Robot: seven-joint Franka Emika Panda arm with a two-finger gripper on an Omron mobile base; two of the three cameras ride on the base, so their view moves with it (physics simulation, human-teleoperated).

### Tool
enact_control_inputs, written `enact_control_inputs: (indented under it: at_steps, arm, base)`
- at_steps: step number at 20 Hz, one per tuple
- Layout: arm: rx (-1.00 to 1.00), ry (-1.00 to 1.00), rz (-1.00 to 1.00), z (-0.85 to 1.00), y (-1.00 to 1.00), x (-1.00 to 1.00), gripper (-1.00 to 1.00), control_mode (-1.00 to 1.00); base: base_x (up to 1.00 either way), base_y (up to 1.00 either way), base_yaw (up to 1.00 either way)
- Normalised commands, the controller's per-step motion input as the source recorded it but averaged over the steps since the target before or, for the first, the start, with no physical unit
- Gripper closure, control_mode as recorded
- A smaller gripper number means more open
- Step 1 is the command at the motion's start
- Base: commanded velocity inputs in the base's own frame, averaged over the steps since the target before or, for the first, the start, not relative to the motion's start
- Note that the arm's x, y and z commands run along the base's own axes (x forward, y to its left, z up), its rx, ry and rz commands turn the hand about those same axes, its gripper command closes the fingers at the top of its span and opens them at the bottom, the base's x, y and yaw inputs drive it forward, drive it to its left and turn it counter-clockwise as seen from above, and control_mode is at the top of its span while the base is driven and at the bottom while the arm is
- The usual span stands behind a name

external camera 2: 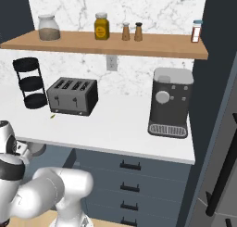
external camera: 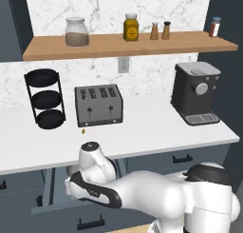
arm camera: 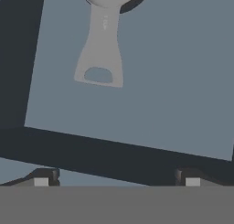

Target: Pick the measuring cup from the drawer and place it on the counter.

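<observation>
The measuring cup [arm camera: 101, 40] lies on the light blue-grey floor of the drawer [arm camera: 173, 81]. Its round bowl is cut off by the top edge of the hand view, and its long flat handle with a hole at the end points toward my gripper [arm camera: 117, 179]. The gripper hangs open above the drawer's dark wall, short of the handle, with nothing between its fingertips [arm camera: 42, 178]. In the left base view my arm bends down under the white counter [external camera: 147, 127] into the pulled-out drawer [external camera: 57, 193], and the arm hides the cup there.
On the counter stand a toaster [external camera: 98, 105], a black three-tier rack [external camera: 45, 98] and a coffee machine [external camera: 196, 93]. A wooden shelf [external camera: 123, 45] with jars and shakers hangs above. Closed drawer fronts [external camera 2: 129, 184] with black handles lie to the right below the counter.
</observation>
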Motion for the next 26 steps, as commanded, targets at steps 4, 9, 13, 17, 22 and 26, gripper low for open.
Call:
enact_control_inputs:
  at_steps: [4, 9, 13, 17, 22, 26]
  arm:
    - [0.0, 0.01, -0.02, -0.11, 0.07, 0.03, -1.0, -1.0]
    - [0.0, -0.01, -0.01, -0.22, 0.03, 0.04, -1.0, -1.0]
    - [0.0, -0.05, -0.01, -0.38, 0.0, 0.1, -1.0, -1.0]
    - [0.0, -0.01, -0.01, -0.23, 0.01, 0.11, -1.0, -1.0]
    - [0.0, 0.0, -0.01, -0.08, 0.06, 0.16, -1.0, -1.0]
    - [0.0, -0.02, 0.0, -0.14, 0.09, 0.32, -1.0, -1.0]
  base:
    - [0.0, 0.0, 0.0]
    - [0.0, 0.0, 0.0]
    - [0.0, 0.0, 0.0]
    - [0.0, 0.0, 0.0]
    - [0.0, 0.0, 0.0]
    - [0.0, 0.0, 0.0]
